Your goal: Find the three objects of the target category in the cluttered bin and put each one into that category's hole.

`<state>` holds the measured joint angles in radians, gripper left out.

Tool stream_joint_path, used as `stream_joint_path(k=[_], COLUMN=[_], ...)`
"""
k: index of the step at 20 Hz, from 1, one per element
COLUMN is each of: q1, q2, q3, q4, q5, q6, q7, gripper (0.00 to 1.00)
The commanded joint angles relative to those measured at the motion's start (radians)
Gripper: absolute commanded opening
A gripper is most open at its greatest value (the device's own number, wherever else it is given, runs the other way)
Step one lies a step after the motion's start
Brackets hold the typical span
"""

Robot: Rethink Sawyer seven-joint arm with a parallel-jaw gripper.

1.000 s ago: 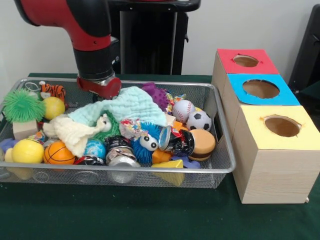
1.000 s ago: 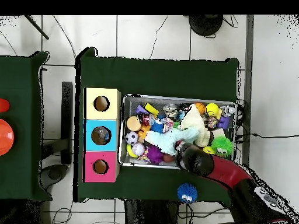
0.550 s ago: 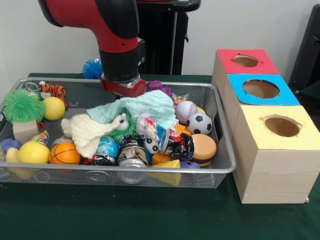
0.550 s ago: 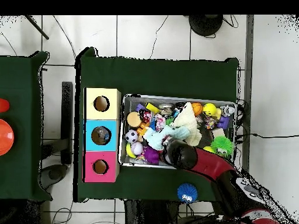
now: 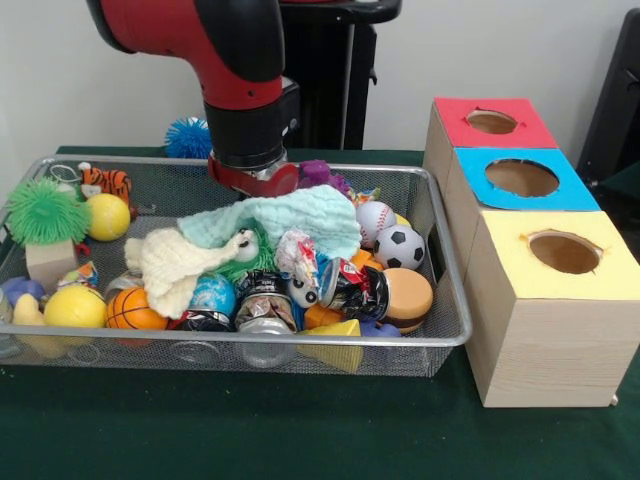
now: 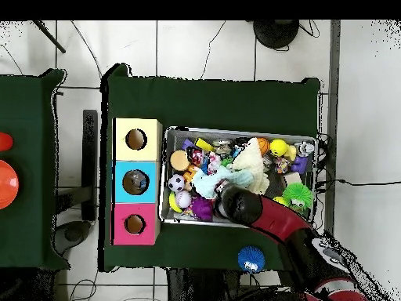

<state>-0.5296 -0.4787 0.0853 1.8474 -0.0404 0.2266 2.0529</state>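
The arm [image 5: 245,110] hangs low over the green cloth [image 5: 290,215] mid-frame, maybe to dig; I cannot tell its gripper's state.

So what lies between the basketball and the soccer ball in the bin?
In the front view, between the basketball and soccer ball: a cream cloth, a globe ball, cans and wrapped toys.

- No readable text, labels, brands or numbers in either view.
- Crumpled wrappers [image 5: 352,284] in the bin [image 5: 445,300] show print, too small to read.
- Boxes [image 5: 540,300] carry only plain colour tops, no markings.
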Motion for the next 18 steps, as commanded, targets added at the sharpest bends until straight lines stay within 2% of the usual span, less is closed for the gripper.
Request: stream_joint_path(k=[1,3,6,11,18], q1=[0.072,0.078,0.132,0.320,0.364], q2=[0.060,0.064,0.051,-0.002,0.015], q3=[0.133,0.142,0.113,-0.072,-0.097], q4=[-0.027,-0.031,-0.051,-0.136,-0.199], q5=[0.109,0.126,0.170,0.231,0.295], q6=[0.072,0.064,0.090,0.260,0.316], q7=[0.170,0.173,0.202,0.276,0.276], gripper=[0.00,0.00,0.00,0.00,0.00])
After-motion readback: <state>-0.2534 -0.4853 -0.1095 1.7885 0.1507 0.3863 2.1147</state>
